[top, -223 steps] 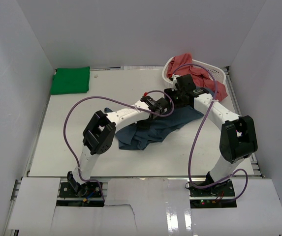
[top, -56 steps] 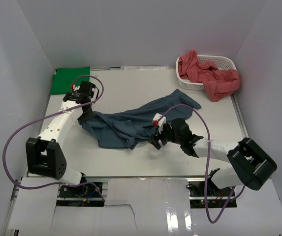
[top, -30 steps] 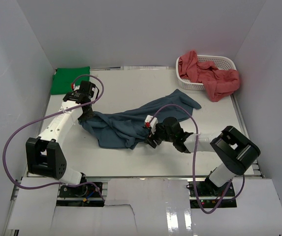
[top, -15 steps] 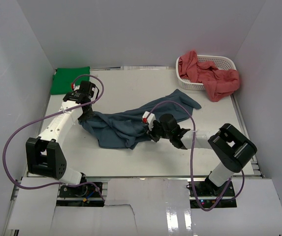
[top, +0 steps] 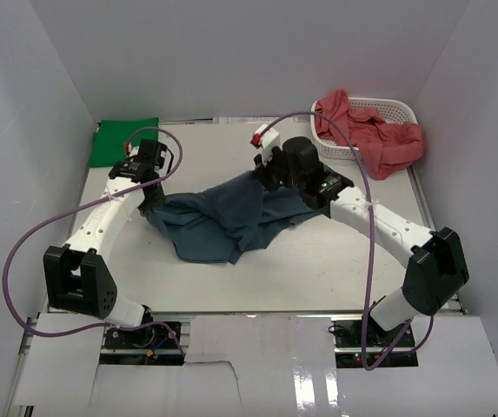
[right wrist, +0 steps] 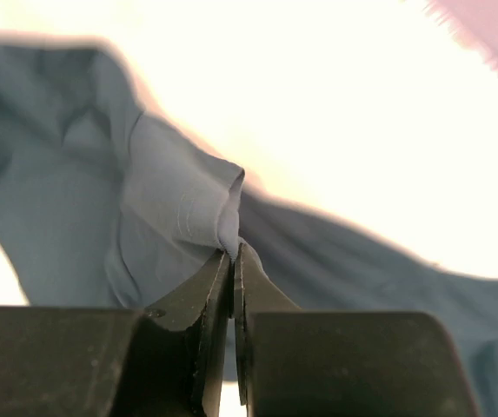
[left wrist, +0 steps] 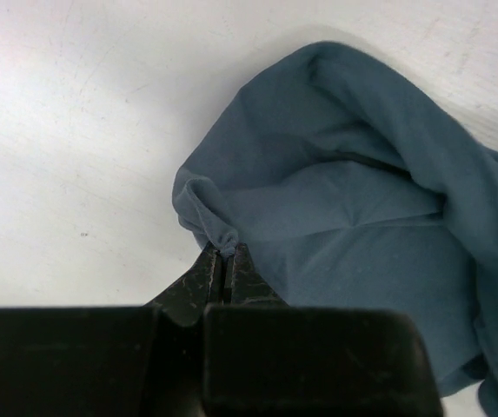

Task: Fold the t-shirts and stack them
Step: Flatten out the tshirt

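Tightly pinched, blue t-shirt (top: 218,221) drapes between left gripper (left wrist: 222,261) and right gripper (right wrist: 232,256)

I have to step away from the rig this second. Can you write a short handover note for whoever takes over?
Hands: the left hand is shut on the left edge of the slate blue t-shirt. The right hand is shut on a fold at its far side.
Things: the blue shirt lies bunched in the middle of the table. The green t-shirt lies flat at the far left corner. The salmon t-shirts are heaped in and over the basket.
Done: the green one looks folded.
Left: spread, fold and stack the blue one, then the salmon ones.
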`<act>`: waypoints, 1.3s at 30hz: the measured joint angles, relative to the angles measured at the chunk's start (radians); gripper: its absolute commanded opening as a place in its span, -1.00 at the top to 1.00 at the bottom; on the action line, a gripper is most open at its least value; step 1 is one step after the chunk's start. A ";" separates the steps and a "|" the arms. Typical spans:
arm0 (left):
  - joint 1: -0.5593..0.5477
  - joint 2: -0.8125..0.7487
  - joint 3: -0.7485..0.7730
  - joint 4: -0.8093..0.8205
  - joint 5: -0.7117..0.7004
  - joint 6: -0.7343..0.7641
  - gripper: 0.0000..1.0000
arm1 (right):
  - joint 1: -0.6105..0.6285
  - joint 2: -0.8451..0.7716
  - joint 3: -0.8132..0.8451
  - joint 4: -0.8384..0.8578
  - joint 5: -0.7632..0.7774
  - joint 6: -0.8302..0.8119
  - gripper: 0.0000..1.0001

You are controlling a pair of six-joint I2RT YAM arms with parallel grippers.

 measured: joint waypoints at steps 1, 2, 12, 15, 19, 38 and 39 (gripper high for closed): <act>0.000 -0.005 0.005 0.005 0.005 0.005 1.00 | -0.011 -0.002 0.056 -0.037 0.005 0.001 0.85; 0.000 -0.012 0.010 0.010 0.011 0.006 1.00 | -0.026 -0.002 0.103 -0.062 0.009 0.001 0.85; 0.000 -0.113 0.140 0.072 0.085 0.061 1.00 | -0.209 0.147 0.712 -0.359 -0.005 -0.001 0.85; 0.000 -0.128 0.175 0.103 0.103 0.088 1.00 | -0.253 0.190 0.835 -0.423 -0.013 0.009 0.85; 0.000 -0.129 0.209 0.139 0.125 0.127 1.00 | -0.337 0.198 0.923 -0.483 -0.048 0.051 0.85; 0.001 -0.299 0.208 0.352 0.424 0.321 1.00 | -0.718 -0.137 0.839 -0.632 -0.181 0.221 0.85; 0.001 -0.330 0.195 0.372 0.472 0.336 1.00 | -0.718 -0.157 0.835 -0.634 -0.190 0.229 0.85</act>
